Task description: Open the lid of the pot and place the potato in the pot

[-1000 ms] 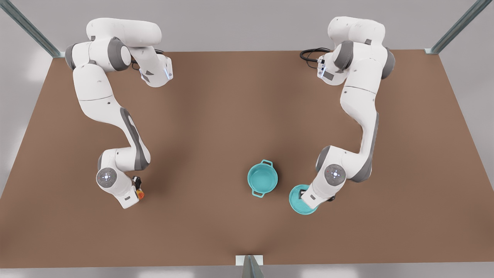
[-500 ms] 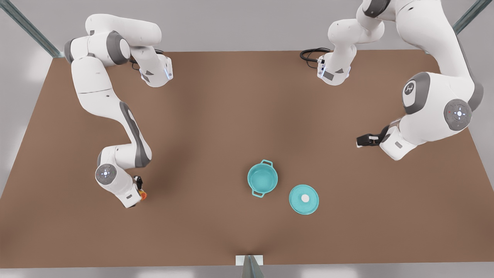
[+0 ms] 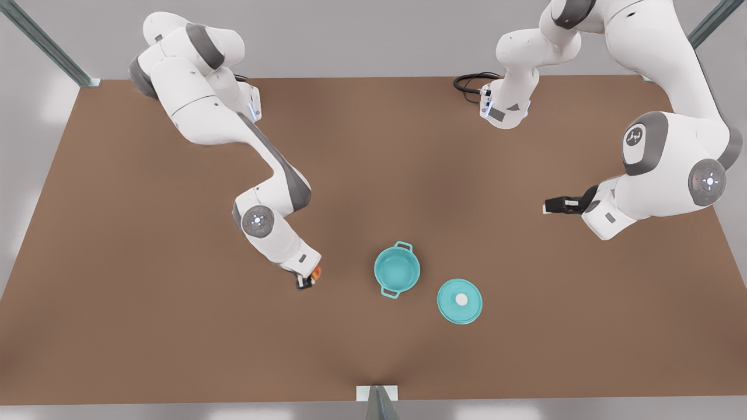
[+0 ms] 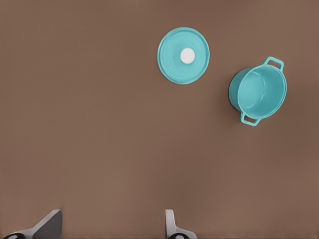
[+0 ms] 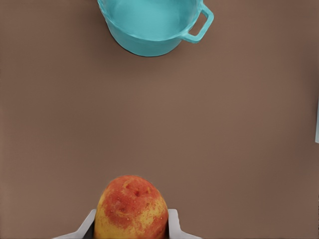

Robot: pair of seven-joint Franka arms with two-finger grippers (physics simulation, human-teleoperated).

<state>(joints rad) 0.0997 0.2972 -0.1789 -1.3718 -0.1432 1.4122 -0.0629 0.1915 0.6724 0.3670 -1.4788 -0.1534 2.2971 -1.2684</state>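
On the front view's left, the right gripper (image 3: 306, 280) is clenched on the potato (image 3: 316, 272), which the right wrist view shows pinched between its two fingers (image 5: 175, 225) above the bare brown table (image 3: 175, 326). The pot (image 3: 397, 269) stands uncovered near the table's middle, its teal inside empty and neither loop handle (image 5: 200, 24) facing the carrying arm; it lies near the potato but clearly apart from it. Just beside the pot, toward the front view's right, the pot lid (image 3: 460, 301) rests flat on the table, knob up. Farther right and well apart from both, the left gripper (image 3: 551, 205) waits raised over bare table, fingers spread and grasping nothing. Judged step: the lid is off and the potato is being carried to the pot. The next move calls for bringing the potato above the pot's mouth, clear of the rim, before releasing.
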